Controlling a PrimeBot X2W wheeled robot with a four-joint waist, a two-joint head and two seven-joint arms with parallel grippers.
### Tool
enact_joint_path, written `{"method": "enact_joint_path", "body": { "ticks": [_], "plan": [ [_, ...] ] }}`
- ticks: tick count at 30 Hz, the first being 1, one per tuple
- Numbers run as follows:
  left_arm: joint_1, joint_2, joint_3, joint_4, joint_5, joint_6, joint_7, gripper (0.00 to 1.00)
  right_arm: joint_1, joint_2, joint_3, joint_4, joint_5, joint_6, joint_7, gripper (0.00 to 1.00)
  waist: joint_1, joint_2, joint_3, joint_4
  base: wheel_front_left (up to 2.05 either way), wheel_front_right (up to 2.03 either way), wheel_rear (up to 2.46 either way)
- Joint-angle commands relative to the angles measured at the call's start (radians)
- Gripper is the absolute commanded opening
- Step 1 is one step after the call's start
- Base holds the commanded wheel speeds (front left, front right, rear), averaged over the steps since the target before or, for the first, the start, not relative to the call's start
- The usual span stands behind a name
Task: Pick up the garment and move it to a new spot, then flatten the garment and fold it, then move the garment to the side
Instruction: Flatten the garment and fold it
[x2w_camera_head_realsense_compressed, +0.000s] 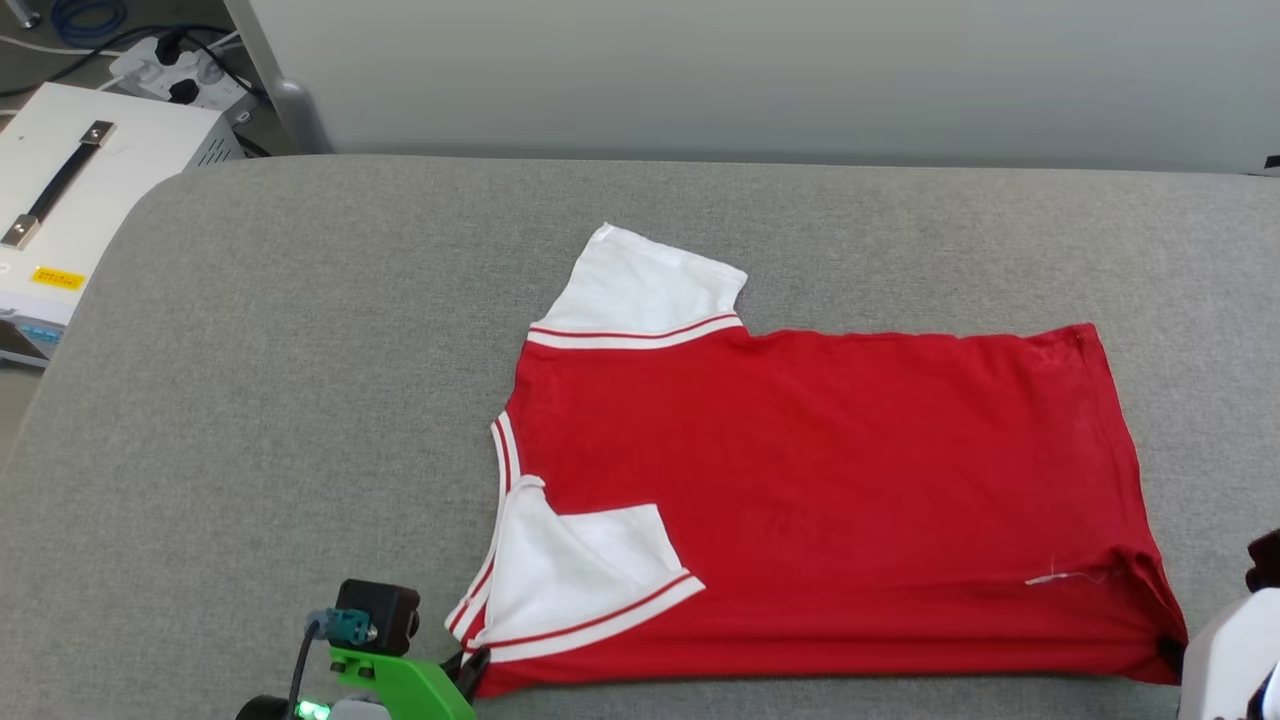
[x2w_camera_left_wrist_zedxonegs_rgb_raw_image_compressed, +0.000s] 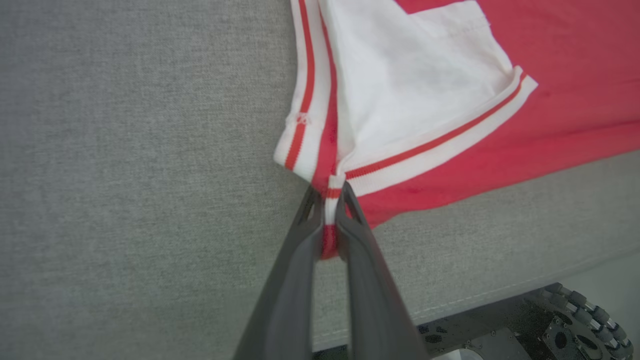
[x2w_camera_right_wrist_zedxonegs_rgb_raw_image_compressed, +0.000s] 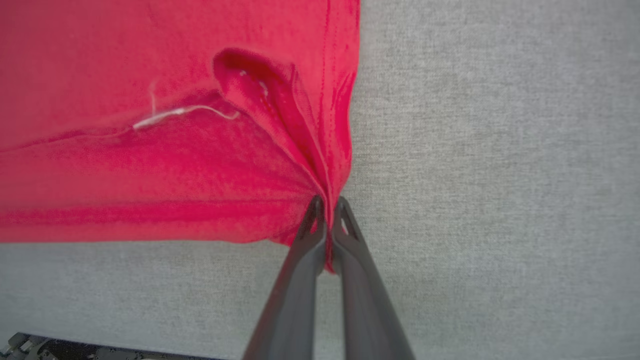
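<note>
The garment (x2w_camera_head_realsense_compressed: 800, 480) is lying spread on the grey cushioned surface (x2w_camera_head_realsense_compressed: 280, 380), plain red side up, with its near white sleeve (x2w_camera_head_realsense_compressed: 580, 570) folding over the body. The head view is giving the whole shirt. The wrist views are making each grip plain: the left gripper (x2w_camera_left_wrist_zedxonegs_rgb_raw_image_compressed: 327, 200) is pinching the striped shoulder trim, and the right gripper (x2w_camera_right_wrist_zedxonegs_rgb_raw_image_compressed: 327, 207) is clamping the bunched hem corner.

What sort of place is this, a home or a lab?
Likely a lab or workshop: a white equipment case with a handle and a power strip sit beside the grey fabric-covered table holding the red jersey T-shirt.
</note>
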Motion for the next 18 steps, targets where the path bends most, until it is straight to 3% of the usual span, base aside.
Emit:
{"method": "enact_joint_path", "body": {
  "ticks": [1,13,14,15,16,18],
  "plan": [
    [0.019,0.008,-0.001,0.009,-0.005,0.011,0.001,0.00,0.027,-0.014,-0.018,-0.016,0.004,-0.001,0.019,0.00,0.0000,0.0000,-0.009,-0.002,0.00,0.00,0.00],
    [0.009,-0.028,-0.037,0.106,-0.016,-0.024,0.016,0.01,0.060,0.025,-0.024,-0.031,0.003,-0.001,0.057,0.00,0.0000,0.0000,-0.002,-0.008,0.00,0.00,0.00],
    [0.008,-0.031,-0.038,0.112,-0.017,-0.026,0.016,0.93,0.057,0.027,-0.023,-0.026,0.003,-0.001,0.051,0.00,0.0000,0.0000,-0.003,-0.009,0.00,0.00,0.00],
    [0.006,-0.034,-0.039,0.118,-0.017,-0.027,0.014,1.00,0.054,0.031,-0.023,-0.021,0.007,-0.001,0.043,0.47,0.0000,0.0000,-0.004,-0.009,0.00,0.00,0.00],
    [0.004,-0.036,-0.038,0.123,-0.013,-0.026,0.007,1.00,0.051,0.035,-0.024,-0.015,0.012,-0.001,0.039,1.00,0.0000,0.0000,-0.005,-0.008,0.00,0.00,0.00],
    [0.001,-0.039,-0.039,0.134,-0.005,-0.024,-0.005,1.00,0.048,0.033,-0.014,-0.014,0.021,-0.001,0.023,1.00,0.0000,0.0000,-0.014,-0.007,0.00,0.00,0.00]
  ]
}}
